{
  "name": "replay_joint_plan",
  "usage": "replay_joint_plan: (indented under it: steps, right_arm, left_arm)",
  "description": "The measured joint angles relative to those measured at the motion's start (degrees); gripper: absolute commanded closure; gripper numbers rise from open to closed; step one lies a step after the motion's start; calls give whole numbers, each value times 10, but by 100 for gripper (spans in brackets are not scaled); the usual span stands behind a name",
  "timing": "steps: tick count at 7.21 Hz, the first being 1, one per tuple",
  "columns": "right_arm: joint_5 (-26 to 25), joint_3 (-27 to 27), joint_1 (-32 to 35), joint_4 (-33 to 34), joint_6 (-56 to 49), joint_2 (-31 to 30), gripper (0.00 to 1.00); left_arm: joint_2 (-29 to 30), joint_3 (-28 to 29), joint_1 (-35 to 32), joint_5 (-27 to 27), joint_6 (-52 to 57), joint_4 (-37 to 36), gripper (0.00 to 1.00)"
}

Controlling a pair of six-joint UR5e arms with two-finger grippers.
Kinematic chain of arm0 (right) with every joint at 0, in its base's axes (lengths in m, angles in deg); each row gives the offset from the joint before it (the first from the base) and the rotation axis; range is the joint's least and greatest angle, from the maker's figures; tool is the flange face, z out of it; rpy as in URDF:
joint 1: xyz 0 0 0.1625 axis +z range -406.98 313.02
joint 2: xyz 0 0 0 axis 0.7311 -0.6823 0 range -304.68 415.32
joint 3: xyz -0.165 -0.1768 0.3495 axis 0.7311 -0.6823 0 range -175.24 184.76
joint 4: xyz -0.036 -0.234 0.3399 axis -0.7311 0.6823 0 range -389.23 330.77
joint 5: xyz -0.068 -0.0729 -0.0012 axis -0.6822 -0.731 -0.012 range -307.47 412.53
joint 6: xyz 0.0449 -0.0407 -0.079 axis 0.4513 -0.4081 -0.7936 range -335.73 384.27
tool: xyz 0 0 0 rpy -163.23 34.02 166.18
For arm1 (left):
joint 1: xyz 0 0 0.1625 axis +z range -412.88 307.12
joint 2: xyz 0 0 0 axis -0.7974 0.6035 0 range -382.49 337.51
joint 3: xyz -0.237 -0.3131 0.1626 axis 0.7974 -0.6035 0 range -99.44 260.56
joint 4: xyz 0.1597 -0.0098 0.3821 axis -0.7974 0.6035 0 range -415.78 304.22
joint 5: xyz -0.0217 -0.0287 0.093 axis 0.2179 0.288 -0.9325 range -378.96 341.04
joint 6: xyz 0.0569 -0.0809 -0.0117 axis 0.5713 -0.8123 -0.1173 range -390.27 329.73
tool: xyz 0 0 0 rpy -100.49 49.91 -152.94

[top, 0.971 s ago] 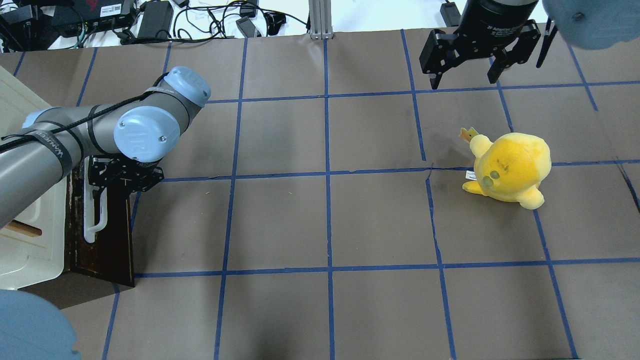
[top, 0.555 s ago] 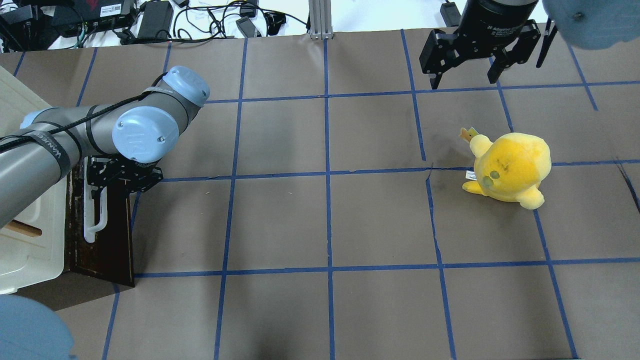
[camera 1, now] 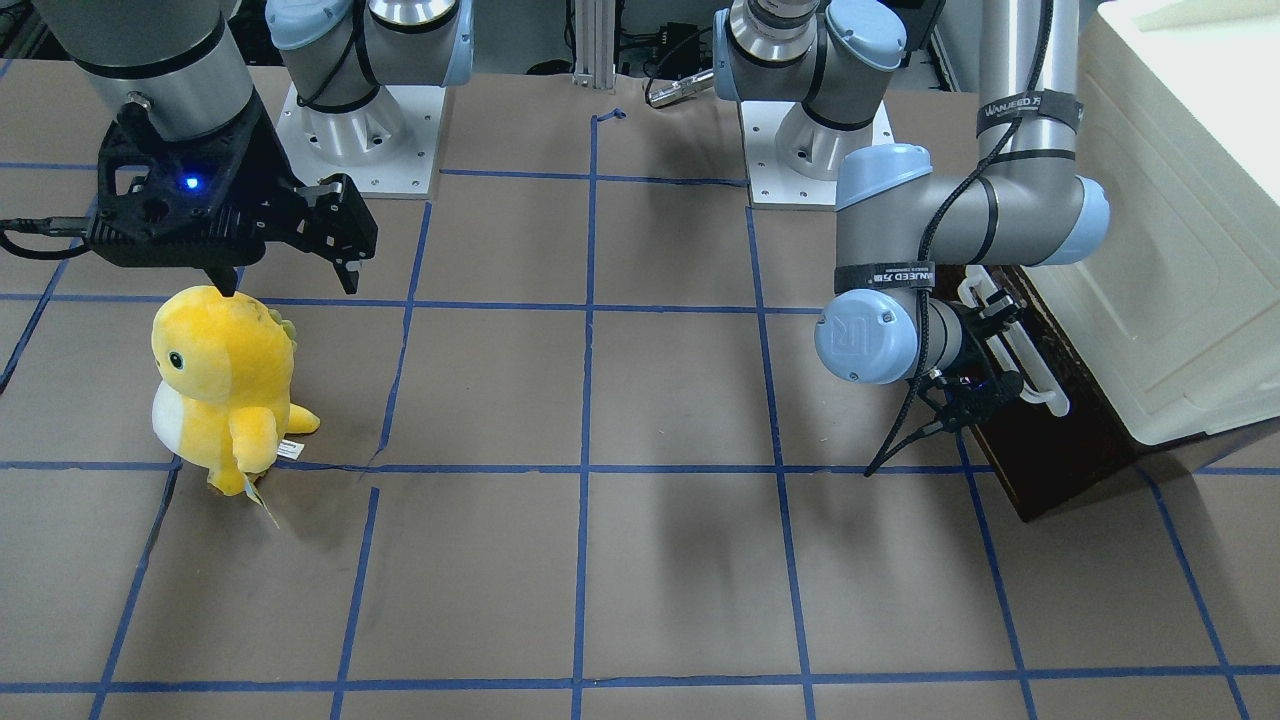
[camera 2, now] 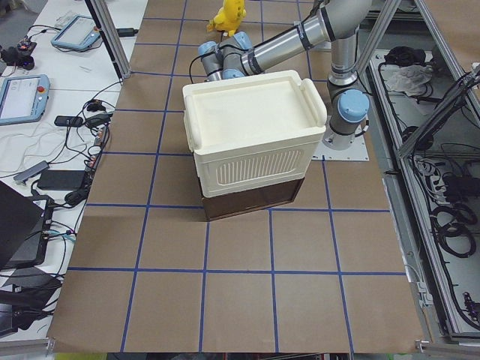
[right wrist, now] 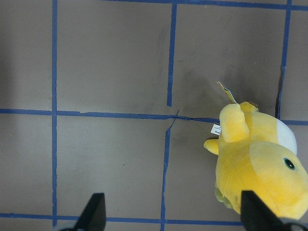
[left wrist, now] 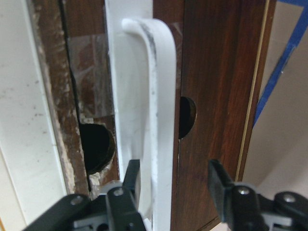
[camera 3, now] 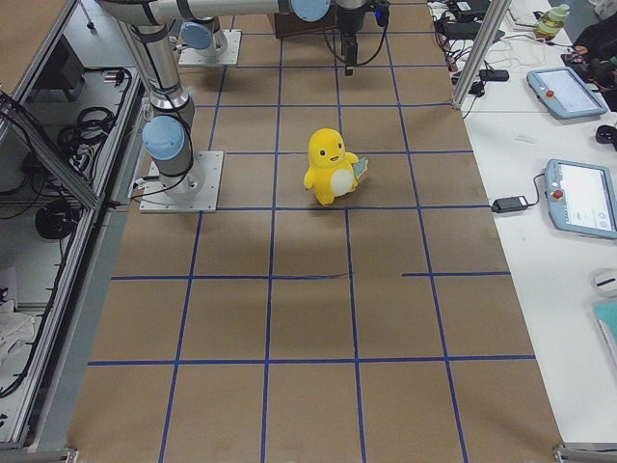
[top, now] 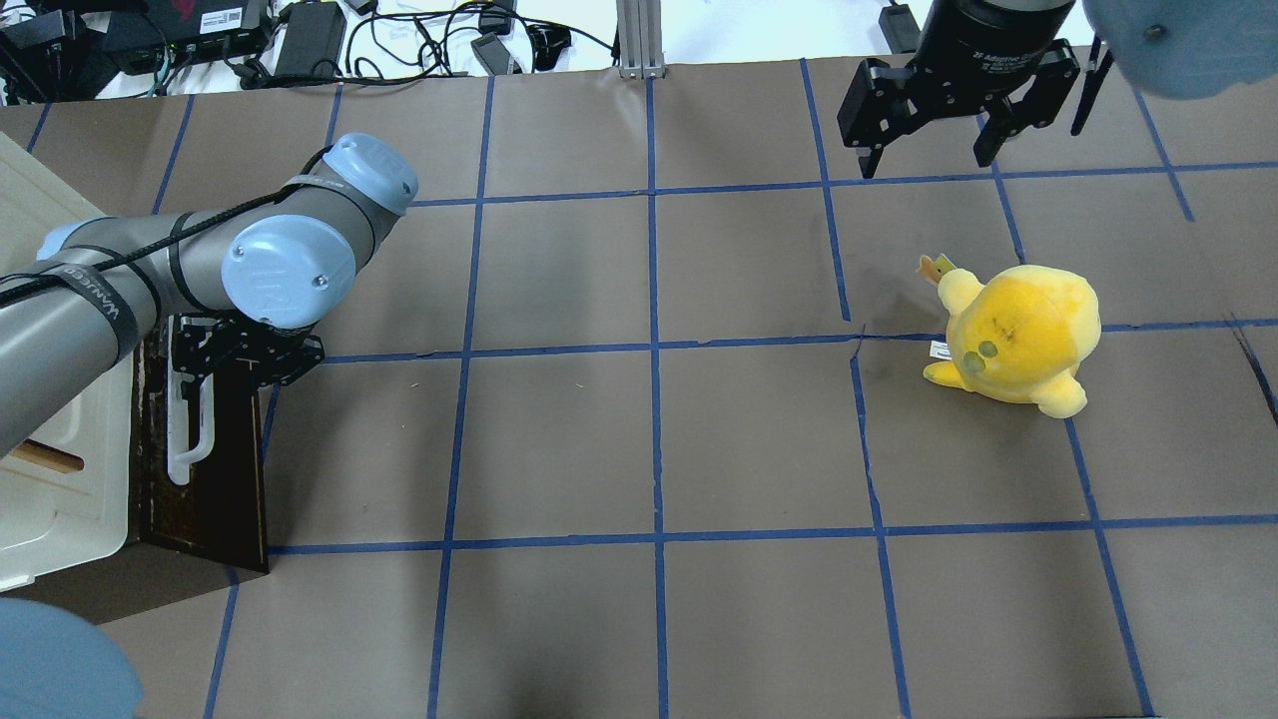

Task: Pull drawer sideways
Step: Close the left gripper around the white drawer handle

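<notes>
The drawer's dark brown front [top: 215, 469] with its long white bar handle [top: 190, 439] sits at the foot of the cream cabinet, at the table's left edge. The drawer looks closed. My left gripper [top: 245, 355] is at the handle's far end. In the left wrist view the handle [left wrist: 161, 120] runs between the two black fingers [left wrist: 219, 178], and the gripper [left wrist: 173, 175] is open around it. In the front-facing view the left gripper [camera 1: 985, 350] meets the handle [camera 1: 1035, 375]. My right gripper [top: 929, 155] is open and empty, held high at the far right.
The cream-white cabinet body [top: 55, 489] stands over the drawer at the left edge [camera 2: 251, 135]. A yellow plush toy [top: 1018, 335] stands on the right half, below the right gripper [right wrist: 260, 163]. Brown paper with blue tape lines covers the table.
My left arm has shifted slightly left, toward the cabinet. The drawer, the toy and the right arm have not visibly moved.
</notes>
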State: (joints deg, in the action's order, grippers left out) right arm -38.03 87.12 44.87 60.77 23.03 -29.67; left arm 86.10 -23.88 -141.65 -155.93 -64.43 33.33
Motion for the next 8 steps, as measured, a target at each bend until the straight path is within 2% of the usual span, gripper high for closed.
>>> replay_joint_plan:
  steps: [5,8]
  right_arm:
    - [0,0,0,0,0,0,0]
    - [0,0,0,0,0,0,0]
  left_arm:
    - [-2,-1,0,-1,1,1,53]
    - [-4,-1,12,-2,3,2,60]
